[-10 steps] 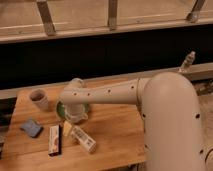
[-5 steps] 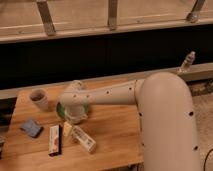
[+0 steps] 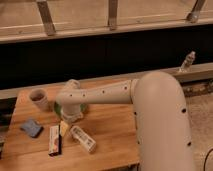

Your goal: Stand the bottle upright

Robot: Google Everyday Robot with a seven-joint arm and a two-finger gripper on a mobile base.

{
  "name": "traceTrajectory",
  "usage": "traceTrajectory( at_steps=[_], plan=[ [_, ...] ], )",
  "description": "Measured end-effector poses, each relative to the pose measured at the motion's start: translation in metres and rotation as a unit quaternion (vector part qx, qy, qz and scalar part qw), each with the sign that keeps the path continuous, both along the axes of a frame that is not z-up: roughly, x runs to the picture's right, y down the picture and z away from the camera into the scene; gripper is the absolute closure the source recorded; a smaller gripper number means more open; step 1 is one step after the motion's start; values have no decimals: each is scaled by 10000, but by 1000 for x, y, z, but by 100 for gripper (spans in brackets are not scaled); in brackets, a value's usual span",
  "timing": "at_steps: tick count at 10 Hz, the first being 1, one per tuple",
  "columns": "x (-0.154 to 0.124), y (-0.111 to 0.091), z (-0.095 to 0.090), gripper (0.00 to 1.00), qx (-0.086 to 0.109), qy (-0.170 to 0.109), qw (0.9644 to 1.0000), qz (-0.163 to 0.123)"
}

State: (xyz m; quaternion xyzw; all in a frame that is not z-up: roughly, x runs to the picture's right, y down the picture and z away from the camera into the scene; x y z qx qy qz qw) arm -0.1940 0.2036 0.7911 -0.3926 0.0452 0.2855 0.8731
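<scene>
The bottle [image 3: 83, 139], small and white with a coloured label, lies on its side on the wooden table [image 3: 110, 130], near the front left. My gripper [image 3: 70, 116] hangs at the end of the long white arm, just above and behind the bottle, over the near rim of the green bowl [image 3: 59, 107]. A short gap of bare wood separates it from the bottle. Its jaws stand open and hold nothing. The arm hides most of the bowl.
A pale cup [image 3: 39, 98] stands at the table's back left. A blue cloth-like object [image 3: 31, 128] and a flat red-and-white box [image 3: 54, 140] lie left of the bottle. A tiny clear bottle [image 3: 187, 62] stands on the far right ledge.
The arm's thick body has drifted slightly left. The gripper stays by the green bowl, and the bottle has not moved.
</scene>
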Motion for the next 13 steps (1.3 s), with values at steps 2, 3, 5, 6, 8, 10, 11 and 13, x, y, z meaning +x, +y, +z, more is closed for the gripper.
traceTrajectory(
  at_steps=[2,3,5,6,8,10,11,13],
  plan=[
    [-10,2,1,20,-25,-111,9999,-46],
    [-14,4,1,20,-38,-152,9998,-75],
    [-25,9,2,20,-88,-232,9995,-178],
    [-26,11,3,20,-116,-233,9994,-216],
    [-25,15,4,20,-157,-185,9994,-255],
    [-10,18,5,20,-181,-10,9997,-149],
    [-3,18,5,20,-184,57,9998,-76],
    [8,18,7,20,-192,168,9997,31]
  ],
)
